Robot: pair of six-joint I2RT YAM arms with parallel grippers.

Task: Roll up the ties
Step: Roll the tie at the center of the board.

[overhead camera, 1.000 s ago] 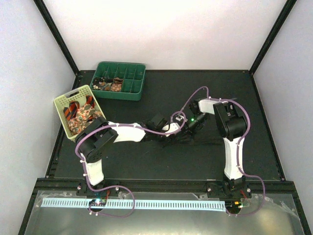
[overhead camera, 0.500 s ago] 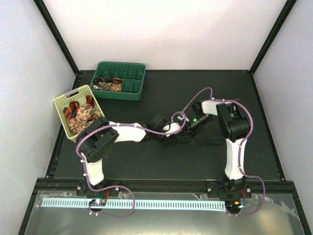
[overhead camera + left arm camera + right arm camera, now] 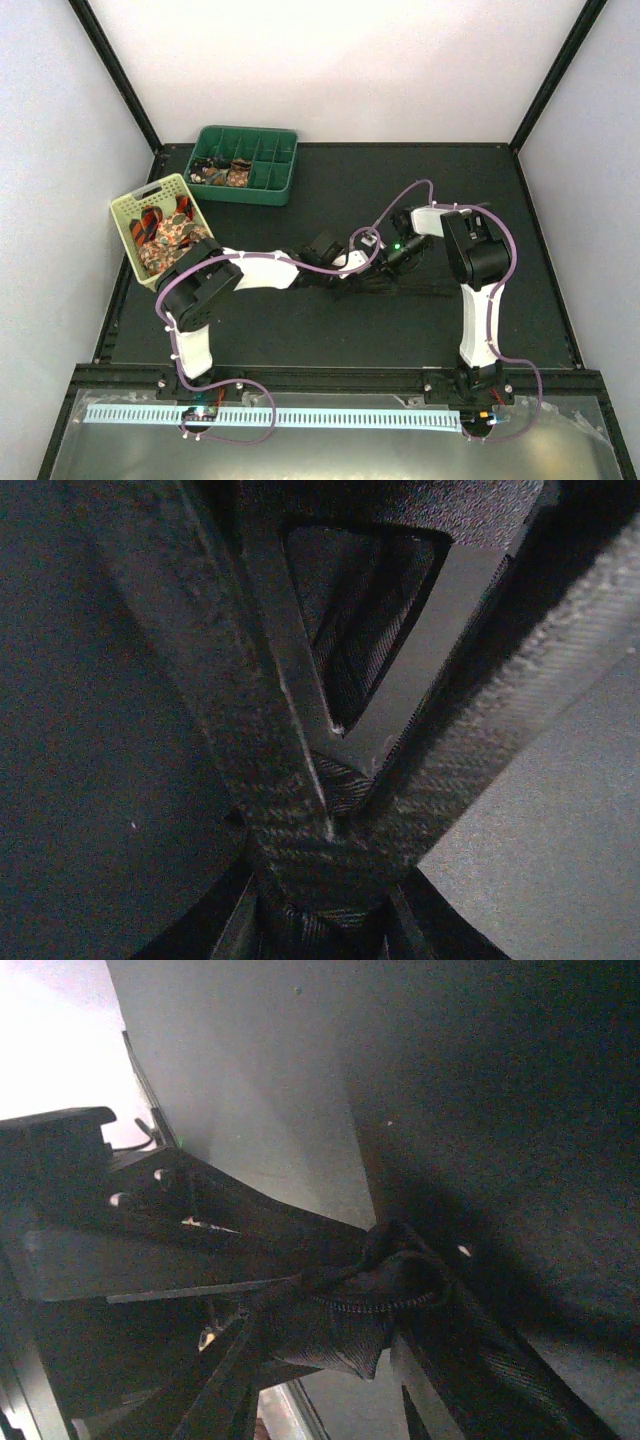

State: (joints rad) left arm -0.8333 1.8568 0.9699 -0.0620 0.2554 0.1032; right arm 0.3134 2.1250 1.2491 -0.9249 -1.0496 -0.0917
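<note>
A: State of the left hand [image 3: 348,273]?
B: Clamped on the dark tie [image 3: 352,1312]. The left wrist view is a close-up of dark weave, with the fabric nipped at 6 o'clock in the frame.
A: And the right hand [image 3: 386,262]?
B: It's closed on the same tie. The right wrist view shows a bunched fold squeezed between its tips, just below the middle of the frame.
A: Where is that tie on the worktop [image 3: 300,330]?
B: About dead centre in the top view. Both hands meet there, nearly touching. The left one comes in from 9 o'clock and the right one from 2 o'clock. The free length lies flat on the surface and trails toward 3 o'clock. It's dark on dark, so the far end is hard to make out.
A: Is it rolled?
B: Only a crumpled wad shows at the grip. I can't tell how many turns it has.
A: Other ties?
B: There are loose ties [image 3: 165,228], orange-and-black striped and floral, heaped in the pale basket [image 3: 130,205] at 9 o'clock. A few bundled ties [image 3: 218,172] sit in the left compartments of the green tray [image 3: 285,175] at 11 o'clock. They're too small to tell more.
A: How far are the basket and tray from the hands?
B: Both are well apart from them.
</note>
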